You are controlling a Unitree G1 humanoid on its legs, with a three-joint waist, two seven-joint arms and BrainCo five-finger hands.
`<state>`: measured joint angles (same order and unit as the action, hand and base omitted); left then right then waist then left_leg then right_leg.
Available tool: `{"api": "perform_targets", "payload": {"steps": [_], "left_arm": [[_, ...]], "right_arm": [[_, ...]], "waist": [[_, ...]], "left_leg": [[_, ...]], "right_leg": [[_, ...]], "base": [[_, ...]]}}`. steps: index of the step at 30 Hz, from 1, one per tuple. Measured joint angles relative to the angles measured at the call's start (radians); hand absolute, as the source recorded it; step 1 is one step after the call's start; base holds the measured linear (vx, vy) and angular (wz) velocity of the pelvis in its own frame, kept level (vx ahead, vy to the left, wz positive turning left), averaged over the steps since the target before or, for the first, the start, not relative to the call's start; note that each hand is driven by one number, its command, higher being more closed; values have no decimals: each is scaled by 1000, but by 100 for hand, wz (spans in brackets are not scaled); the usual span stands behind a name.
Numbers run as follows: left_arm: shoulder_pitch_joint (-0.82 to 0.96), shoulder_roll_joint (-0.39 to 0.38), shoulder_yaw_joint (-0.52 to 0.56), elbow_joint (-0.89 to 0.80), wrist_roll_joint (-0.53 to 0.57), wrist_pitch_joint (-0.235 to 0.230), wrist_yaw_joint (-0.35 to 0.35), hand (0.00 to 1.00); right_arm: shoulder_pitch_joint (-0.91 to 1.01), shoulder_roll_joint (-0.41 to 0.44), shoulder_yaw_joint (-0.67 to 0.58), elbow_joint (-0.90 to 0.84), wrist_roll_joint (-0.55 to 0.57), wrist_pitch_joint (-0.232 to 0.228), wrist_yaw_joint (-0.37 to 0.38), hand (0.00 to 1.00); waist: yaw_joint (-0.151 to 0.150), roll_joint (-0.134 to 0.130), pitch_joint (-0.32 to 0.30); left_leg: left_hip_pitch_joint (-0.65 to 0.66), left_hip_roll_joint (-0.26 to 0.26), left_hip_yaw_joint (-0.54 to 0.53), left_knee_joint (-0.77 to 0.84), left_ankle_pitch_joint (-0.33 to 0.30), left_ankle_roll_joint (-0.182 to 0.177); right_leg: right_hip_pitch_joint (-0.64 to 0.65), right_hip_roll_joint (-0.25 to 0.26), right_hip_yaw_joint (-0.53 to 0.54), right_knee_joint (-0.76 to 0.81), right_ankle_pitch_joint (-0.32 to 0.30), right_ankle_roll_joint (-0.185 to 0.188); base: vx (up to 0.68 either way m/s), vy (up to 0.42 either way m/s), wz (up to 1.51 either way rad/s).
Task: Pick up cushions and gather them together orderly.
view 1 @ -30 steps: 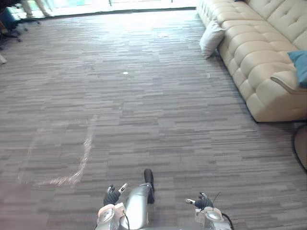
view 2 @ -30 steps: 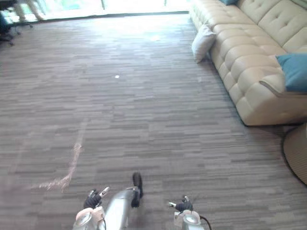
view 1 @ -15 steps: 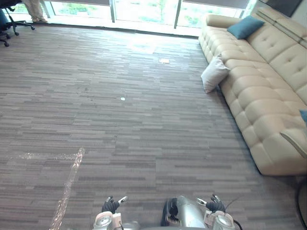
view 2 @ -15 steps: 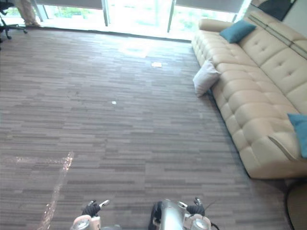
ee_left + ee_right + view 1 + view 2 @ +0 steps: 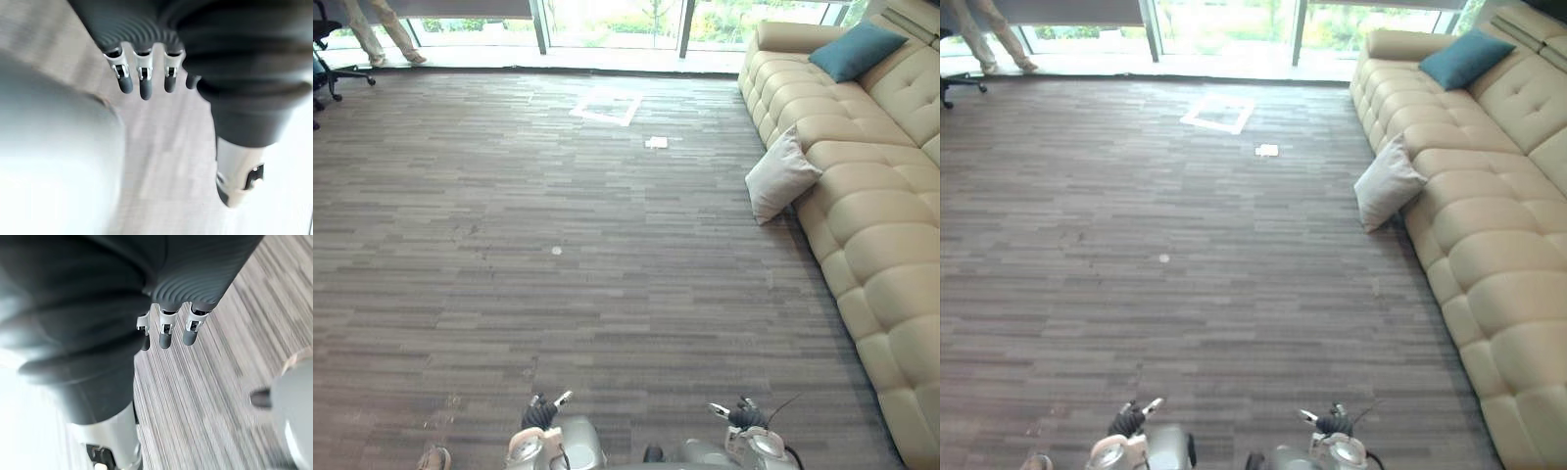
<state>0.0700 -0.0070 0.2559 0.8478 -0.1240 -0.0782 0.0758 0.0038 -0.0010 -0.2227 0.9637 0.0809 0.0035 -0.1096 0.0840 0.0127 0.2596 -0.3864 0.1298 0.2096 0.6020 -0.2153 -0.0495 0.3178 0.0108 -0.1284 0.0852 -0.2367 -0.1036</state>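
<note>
Wide stretch of grey striped carpet (image 5: 607, 284) ahead of both hands, open all the way to the window wall (image 5: 607, 15) at the far edge. The beige tufted sofa (image 5: 886, 225) closes off the side beyond the right hand. Down low, the left hand (image 5: 541, 411) and the right hand (image 5: 741, 415) hang at the near edge, well apart. In the wrist views their fingers (image 5: 145, 88) dangle straight and relaxed over the carpet, spread loose, holding nothing and touching nothing; the same goes for the right fingers (image 5: 165, 337). The white cushion (image 5: 781, 176) sits far ahead and off to the right of the right hand. It stands on edge on the floor, tilted, with its top corner leaning against the sofa front. Farther out on that side, the teal cushion (image 5: 857, 51) rests on the sofa seat against the backrest, its long axis slanting across the seat. Out in the middle, ahead of the hands, are a white taped square (image 5: 606, 105), a scrap of paper (image 5: 657, 142) just beside it, and a small white dot (image 5: 556, 251) nearer in. Far ahead of the left hand are a person's legs (image 5: 382, 34) and an office chair (image 5: 328, 64).
</note>
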Motion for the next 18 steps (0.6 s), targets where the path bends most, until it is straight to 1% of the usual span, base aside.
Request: {"api": "perform_targets", "payload": {"steps": [1, 2, 3, 4, 5, 6, 7, 8, 9, 10, 11, 12, 13, 14, 15, 16, 17, 18], "left_arm": [[1, -1, -1, -1, 0, -4, 2, 0], [5, -9, -3, -1, -4, -4, 6, 0], [6, -9, -4, -1, -4, -4, 7, 0], [14, 6, -8, -4, -13, -4, 6, 0], [13, 28, -7, -8, -12, -4, 7, 0], [14, 34, -6, -9, -12, -3, 7, 0], [14, 40, -6, -5, -12, -2, 11, 0], [11, 51, -9, 2, -5, -1, 15, 0], [-4, 59, -26, 30, 10, 7, 18, 0], [-5, 58, -31, 36, 15, 10, 19, 0], [-8, 53, -42, 49, 25, 19, 20, 0], [-9, 51, -56, 64, 44, 27, 23, 0], [-9, 51, -58, 72, 46, 29, 25, 0], [-8, 50, -58, 79, 47, 30, 27, 0], [-6, 52, -58, 93, 53, 32, 29, 0], [-10, 53, -59, 105, 58, 34, 29, 0], [-16, 52, -61, 118, 64, 38, 29, 0], [-16, 54, -79, 128, 72, 39, 28, 0]], "right_arm": [[0, 0, 0, 3, 0, 0, 0, 0], [6, -3, 1, 14, 0, 0, -4, 0], [8, -4, 1, 16, 0, 0, -5, 0], [6, 9, 3, 34, -2, 4, -11, 0], [18, 36, 3, 29, -3, 1, -12, 0], [25, 42, 4, 29, -3, 0, -12, 0], [35, 48, 11, 20, -3, -3, -11, 0], [42, 52, 13, 6, -4, -4, -11, 0], [51, 47, 22, -10, -14, -10, -8, 0], [52, 43, 25, -13, -18, -12, -8, 0], [55, 33, 31, -28, -23, -17, -7, 0], [62, 25, 29, -53, -23, -22, -6, 0], [62, 23, 29, -59, -23, -23, -6, 0], [64, 22, 29, -81, -26, -24, -6, 0], [62, 19, 26, -93, -33, -32, -6, 0], [58, 14, 19, -88, -40, -33, -6, 0], [58, 5, 5, -79, -43, -32, -5, 0], [61, -3, -13, -68, -38, -28, -3, 0]], "waist": [[3, 4, 0], [8, 25, -4], [9, 27, -5], [29, 21, -26], [28, -37, -50], [29, -57, -59], [30, -81, -62], [28, -102, -57], [20, -107, -54], [16, -105, -53], [5, -91, -46], [-1, -71, -42], [-6, -67, -42], [-20, -63, -42], [-30, -59, -37], [-33, -58, -36], [-38, -55, -34], [-46, -47, -31]], "left_leg": [[-6, -16, -13, -118, 38, -16], [-12, -16, -35, -284, 80, -28], [-13, -14, -37, -297, 81, -28], [-26, -15, -50, -282, 209, -19], [-22, -25, -3, -250, 221, -7], [-8, -29, 25, -245, 221, 18], [29, -54, 52, -229, 200, 65], [76, -84, 74, -217, 153, 74], [161, -123, 85, -193, 73, 75], [188, -129, 85, -191, 56, 76], [252, -135, 85, -194, 24, 83], [341, -140, 83, -226, -23, 76], [385, -140, 85, -251, -34, 73], [446, -137, 84, -295, -49, 68], [516, -136, 81, -341, -62, 60], [549, -133, 83, -361, -57, 66], [600, -130, 83, -394, -64, 56], [658, -128, 78, -436, -72, 42]], "right_leg": [[22, -8, 22, -14, -14, 15], [57, 0, 61, -34, -31, 22], [62, 2, 66, -37, -34, 19], [109, -13, 140, -22, -78, 0], [62, -67, 162, 80, -74, 3], [28, -87, 181, 169, -66, 20], [-37, -117, 204, 352, -27, 83], [-105, -147, 227, 542, 53, 179], [-229, -171, 250, 866, 158, 285], [-255, -172, 245, 931, 162, 292], [-307, -171, 220, 1031, 155, 285], [-391, -173, 156, 1104, 127, 242], [-430, -174, 118, 1106, 104, 214], [-490, -175, 47, 1066, 69, 196], [-555, -175, -36, 975, 32, 181], [-579, -172, -80, 892, 14, 175], [-602, -163, -143, 732, 10, 170], [-612, -140, -191, 516, 43, 156]], "base": [[666, 234, -90], [592, 269, -56], [765, 359, -103], [910, 447, -91], [749, 366, -102], [750, 381, -53], [592, 310, -40], [837, 450, -33], [654, 356, -16], [750, 389, -6], [579, 273, -2], [568, 239, -4], [574, 184, -4], [568, 123, 2], [566, 102, 5], [571, 65, 9], [608, 34, 21], [640, 21, 25]]}}
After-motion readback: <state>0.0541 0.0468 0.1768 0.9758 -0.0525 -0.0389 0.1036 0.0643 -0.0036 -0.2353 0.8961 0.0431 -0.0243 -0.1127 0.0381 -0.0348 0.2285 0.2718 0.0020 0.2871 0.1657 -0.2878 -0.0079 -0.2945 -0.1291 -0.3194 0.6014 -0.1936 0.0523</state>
